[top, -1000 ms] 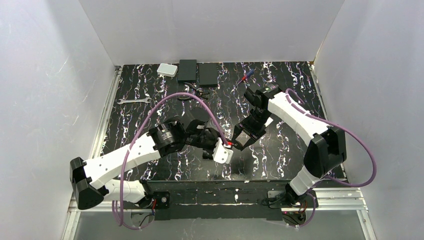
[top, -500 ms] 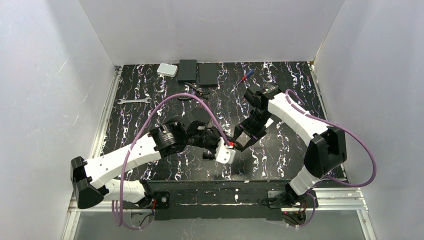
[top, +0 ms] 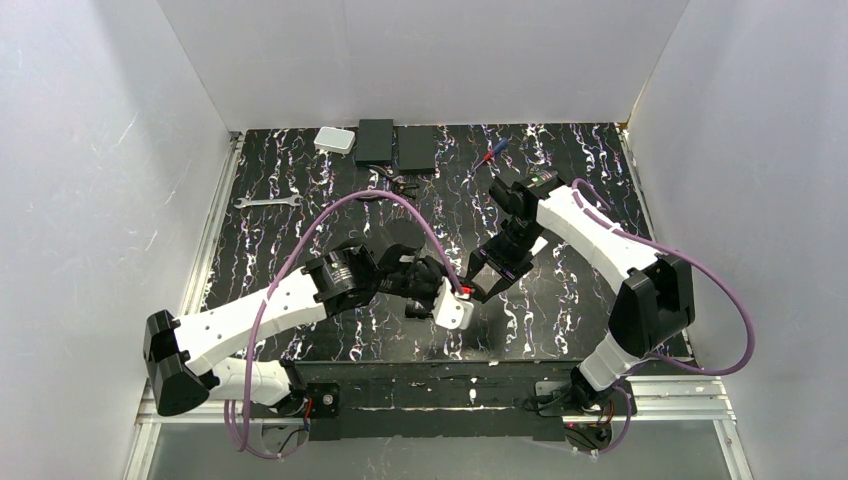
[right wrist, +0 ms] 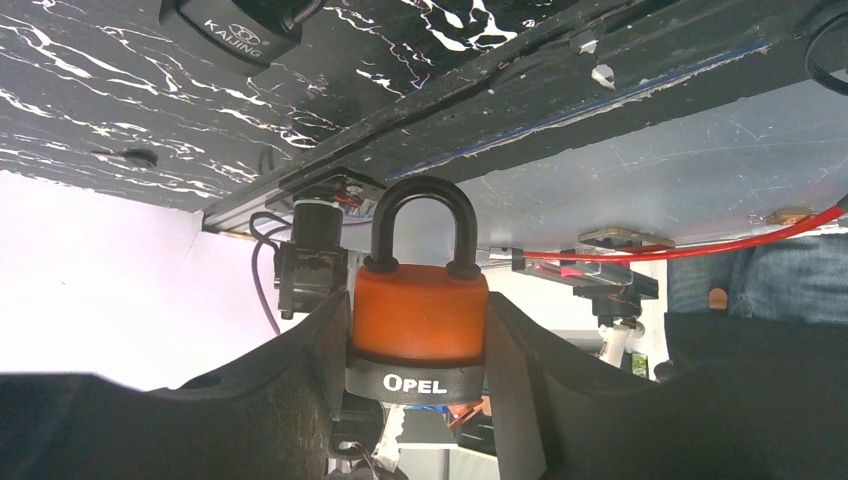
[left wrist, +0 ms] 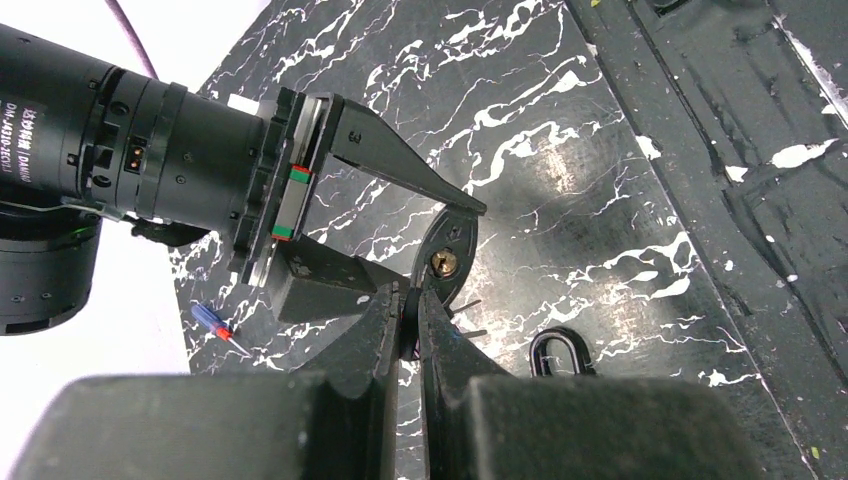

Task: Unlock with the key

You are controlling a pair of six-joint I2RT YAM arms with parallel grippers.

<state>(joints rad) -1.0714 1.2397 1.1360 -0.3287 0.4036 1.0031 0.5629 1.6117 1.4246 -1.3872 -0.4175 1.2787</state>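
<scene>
Just toward 6 o'clock of centre, my two arms meet nose to nose above the marbled black table (top: 560, 300). The right gripper (right wrist: 417, 300), reaching in from 1 o'clock, has its fingers clamped on the sides of an orange padlock (right wrist: 420, 325) with a black base; its shackle is closed and points toward the table's near rail. The left gripper (left wrist: 408, 300), coming in from 9 o'clock, has its fingers pressed together on the key (top: 465, 290). From above, a red speck shows at the end of the left arm's purple cable, right against the right gripper's tips. On my left wrist camera the pinched tips sit just at 7 o'clock of the padlock's brass keyhole (left wrist: 443, 262). The blade is too small and dark for me to tell whether it has entered. On the right wrist camera a sliver of orange-red peeks out just below the padlock's base, at 5 o'clock. A second, black padlock (right wrist: 232, 28) lies on the table, at 11 o'clock in that view. Along the far edge a screwdriver (top: 492, 152) lies at 1 o'clock, with black boxes (top: 376, 140) at 12 and a white box (top: 335, 140) at 11. A wrench (top: 267, 202) lies at 10 o'clock, near the left rail.
</scene>
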